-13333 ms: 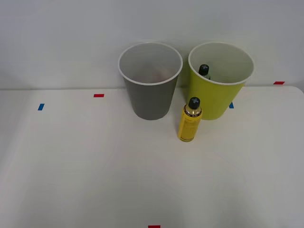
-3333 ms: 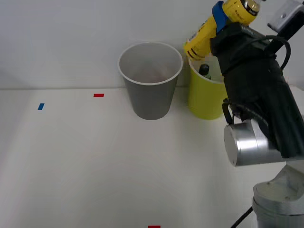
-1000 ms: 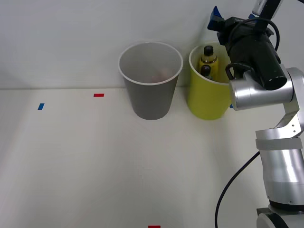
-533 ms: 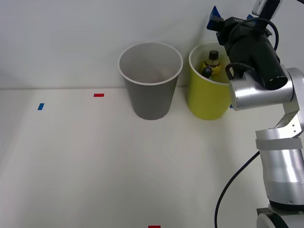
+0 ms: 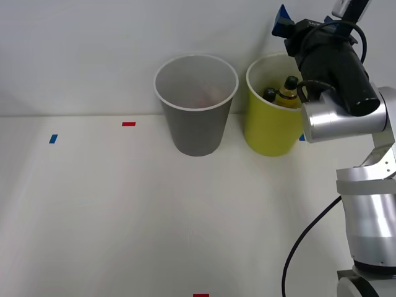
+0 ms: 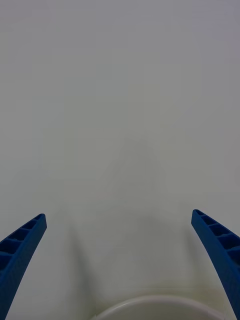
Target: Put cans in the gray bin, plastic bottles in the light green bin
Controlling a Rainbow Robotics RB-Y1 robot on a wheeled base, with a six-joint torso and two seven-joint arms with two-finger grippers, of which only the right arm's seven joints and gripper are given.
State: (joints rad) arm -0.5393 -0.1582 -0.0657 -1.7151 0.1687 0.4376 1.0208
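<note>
Yellow bottle caps-up, tilted, inside light green bin

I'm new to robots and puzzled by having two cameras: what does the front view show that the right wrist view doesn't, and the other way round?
The front view alone shows the gray bin, the two plastic bottles inside the light green bin, the tape marks on the table, and the right arm above the green bin. The right wrist view alone shows the right gripper with both blue fingers spread wide and nothing between them. Both views share the white wall and the green bin's white rim, a curved sliver in the wrist view.
</note>
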